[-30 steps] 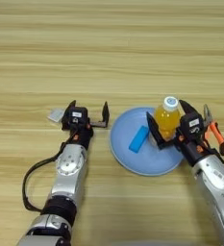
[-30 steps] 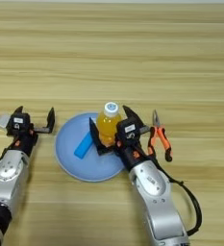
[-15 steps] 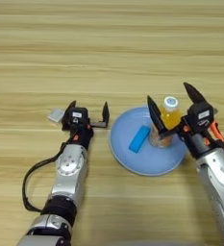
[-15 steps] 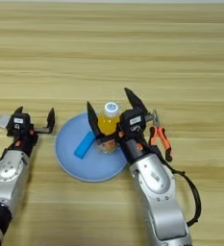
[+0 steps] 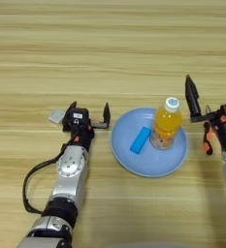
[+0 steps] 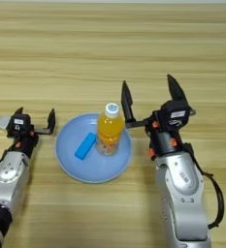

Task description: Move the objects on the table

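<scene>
A white-capped bottle of orange drink [image 6: 109, 131] stands upright on the right half of the round light-blue plate [image 6: 92, 173]. The small flat blue bar [image 6: 85, 146] lies on the plate just left of it. My right gripper [image 6: 150, 97] is open wide just right of the bottle, clear of it, with nothing between its fingers. An orange plier handle [image 5: 206, 139] peeks out beside my right arm; the rest is hidden. Left of the plate my left gripper [image 5: 89, 110] rests open on the table [image 5: 109, 48], next to the tiny grey-silver block [image 5: 56, 116].
A black cable [image 5: 32, 186] loops beside my left forearm. The plate lies between the two arms. Bare wooden planks stretch across the far half of the table.
My right gripper has moved up, away from the bottle, and drawn back to the right. The bottle now stands free on the plate. The left arm has not moved.
</scene>
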Available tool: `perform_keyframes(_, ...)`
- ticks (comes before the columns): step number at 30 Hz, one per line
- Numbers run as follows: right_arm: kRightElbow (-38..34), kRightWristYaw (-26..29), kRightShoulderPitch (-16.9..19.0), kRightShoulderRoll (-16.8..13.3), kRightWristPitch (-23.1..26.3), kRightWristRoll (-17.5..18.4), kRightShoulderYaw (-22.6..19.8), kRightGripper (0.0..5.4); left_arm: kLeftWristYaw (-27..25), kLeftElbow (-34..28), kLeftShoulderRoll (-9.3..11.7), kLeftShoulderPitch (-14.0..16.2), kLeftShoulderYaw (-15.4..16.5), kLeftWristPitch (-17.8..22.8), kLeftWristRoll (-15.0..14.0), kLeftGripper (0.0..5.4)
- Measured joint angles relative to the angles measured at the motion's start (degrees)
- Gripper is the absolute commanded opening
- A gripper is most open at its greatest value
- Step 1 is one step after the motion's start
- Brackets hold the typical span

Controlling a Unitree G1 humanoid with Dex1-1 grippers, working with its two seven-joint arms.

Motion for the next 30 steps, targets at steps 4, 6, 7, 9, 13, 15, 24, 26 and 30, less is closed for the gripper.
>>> perform_keyframes(4,3.0,-2.8,-0.6,-0.9,-0.8,0.4,-6.1,5.37,0.0,0.1,0.0,0.0,0.0,-0.1,0.0,5.4)
perform_keyframes(6,5.3,-3.8,-0.9,-1.5,-1.0,0.2,-8.2,5.37,0.0,0.1,0.1,0.0,0.0,-0.2,0.0,5.4)
perform_keyframes(7,6.4,-4.3,-1.0,-1.7,-1.2,-0.1,-9.2,5.37,0.0,0.1,0.1,0.0,0.0,-0.2,0.0,5.4)
perform_keyframes(9,8.2,-5.3,-1.2,-2.0,-1.6,-0.9,-10.4,5.37,0.0,0.1,0.1,0.0,0.1,-0.3,0.0,5.4)
perform_keyframes(13,10.3,-6.4,-1.7,-2.1,-2.6,-1.1,-12.2,5.37,-0.1,0.1,0.2,0.0,0.2,-0.6,0.0,5.4)
perform_keyframes(15,12.4,-7.4,-1.9,-2.2,-3.0,-1.4,-13.3,5.37,-0.1,0.1,0.2,0.0,0.4,-0.7,0.0,5.4)
perform_keyframes(24,23.1,-9.5,-4.1,-2.8,-3.7,-2.5,-15.2,5.37,-0.3,0.1,0.2,0.0,0.6,-1.1,0.0,5.4)
perform_keyframes(26,25.3,-9.5,-4.3,-3.0,-4.6,-2.5,-15.4,5.37,-0.4,0.1,0.2,0.0,0.6,-1.2,0.0,5.4)
perform_keyframes(30,30.0,-9.4,-5.7,-3.5,-5.9,-2.7,-15.4,5.37,-0.5,0.1,0.2,0.0,0.6,-1.2,0.0,5.4)
